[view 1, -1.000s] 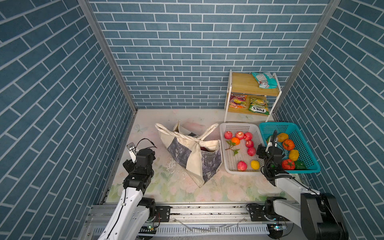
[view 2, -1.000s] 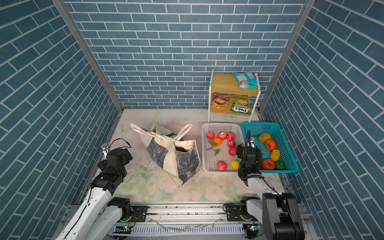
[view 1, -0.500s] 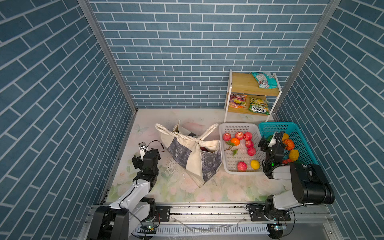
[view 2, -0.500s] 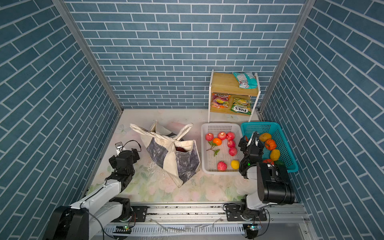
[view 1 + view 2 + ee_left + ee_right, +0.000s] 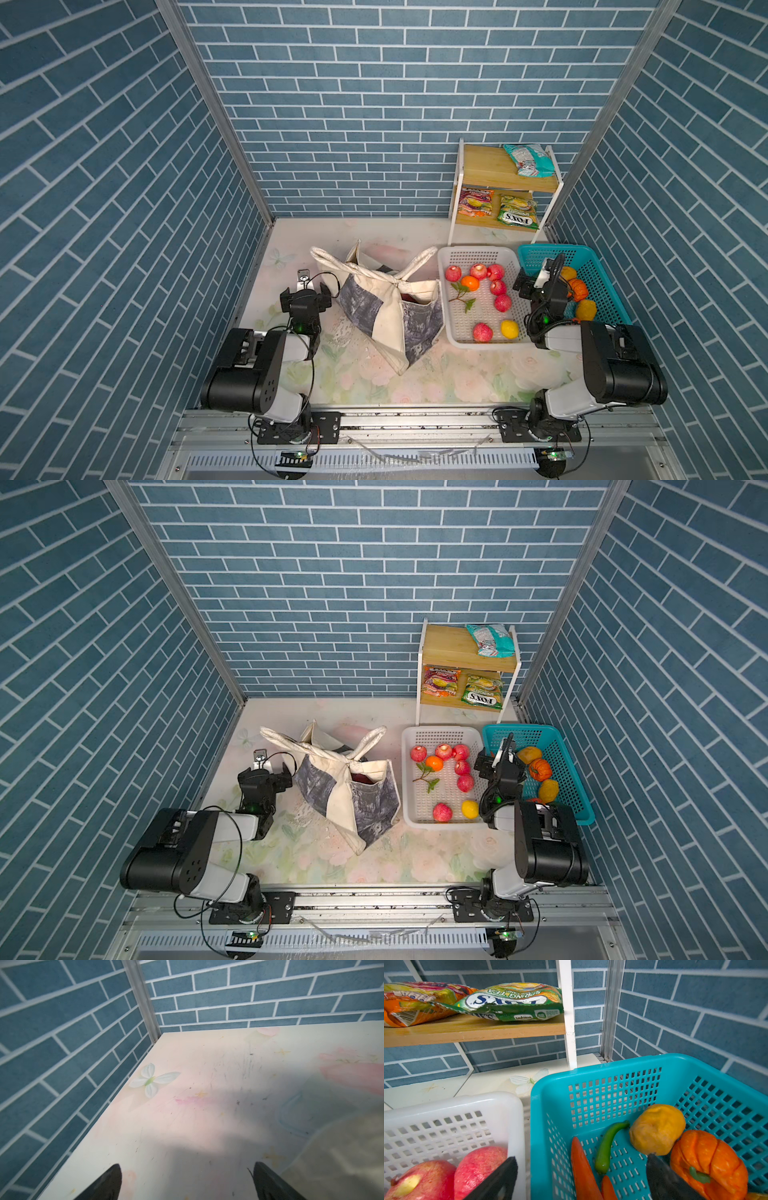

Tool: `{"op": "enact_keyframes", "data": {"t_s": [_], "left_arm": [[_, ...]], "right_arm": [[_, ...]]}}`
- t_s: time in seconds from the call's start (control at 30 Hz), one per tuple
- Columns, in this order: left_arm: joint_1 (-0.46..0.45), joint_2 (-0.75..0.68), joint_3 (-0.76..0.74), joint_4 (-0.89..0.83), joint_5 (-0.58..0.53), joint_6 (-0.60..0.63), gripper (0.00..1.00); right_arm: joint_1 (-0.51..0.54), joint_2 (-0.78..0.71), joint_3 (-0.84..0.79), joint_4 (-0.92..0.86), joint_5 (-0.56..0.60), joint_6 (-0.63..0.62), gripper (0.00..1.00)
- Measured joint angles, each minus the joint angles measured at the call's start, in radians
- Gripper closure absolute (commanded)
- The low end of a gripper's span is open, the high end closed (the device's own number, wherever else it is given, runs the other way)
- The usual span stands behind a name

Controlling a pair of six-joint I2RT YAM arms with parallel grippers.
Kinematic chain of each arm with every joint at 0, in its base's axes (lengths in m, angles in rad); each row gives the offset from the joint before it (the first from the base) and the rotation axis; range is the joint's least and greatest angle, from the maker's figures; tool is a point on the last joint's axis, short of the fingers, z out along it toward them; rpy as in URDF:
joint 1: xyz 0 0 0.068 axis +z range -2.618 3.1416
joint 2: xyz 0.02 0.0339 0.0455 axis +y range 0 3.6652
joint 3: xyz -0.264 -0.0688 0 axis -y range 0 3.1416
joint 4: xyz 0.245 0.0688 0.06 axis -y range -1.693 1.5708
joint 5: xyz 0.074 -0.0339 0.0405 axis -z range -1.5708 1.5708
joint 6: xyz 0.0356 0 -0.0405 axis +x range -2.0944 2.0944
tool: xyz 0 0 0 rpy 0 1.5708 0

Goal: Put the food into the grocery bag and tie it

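Observation:
The grocery bag (image 5: 386,309), a cream tote with grey printed panels, stands mid-table in both top views (image 5: 340,789). Its long handles cross in what looks like a knot (image 5: 400,282), and something dark red (image 5: 409,297) shows in its mouth. Red apples (image 5: 478,272), an orange (image 5: 470,283) and a yellow fruit (image 5: 509,329) lie in the white basket (image 5: 473,252). My left gripper (image 5: 306,293) (image 5: 187,1180) is open over bare table just left of the bag. My right gripper (image 5: 539,286) (image 5: 581,1176) is open, straddling the walls between the two baskets and holding nothing.
The teal basket (image 5: 598,274) (image 5: 591,1080) holds an orange pumpkin (image 5: 708,1159), a yellow fruit (image 5: 657,1128), a green chilli (image 5: 606,1147) and carrots (image 5: 581,1167). A wooden shelf (image 5: 486,168) at the back right carries snack packets (image 5: 528,160). Brick walls close in on three sides.
Both arms have folded down toward the front rail. The left gripper has shifted nearer the bag; the right stays at the baskets. Both grippers stay open.

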Motion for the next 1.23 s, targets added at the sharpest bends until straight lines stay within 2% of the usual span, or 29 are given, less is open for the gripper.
{"op": "enact_keyframes", "data": {"t_s": [0.23,1.23], "left_arm": [[0.012,0.011,0.023,-0.008,0.066,0.016,0.00],[0.013,0.011,0.023,-0.012,0.079,0.018,0.00]], "right_arm": [[0.000,0.001,0.001,-0.008,-0.003,0.006,0.01],[0.000,0.001,0.017,-0.039,-0.051,-0.021,0.01]]}}
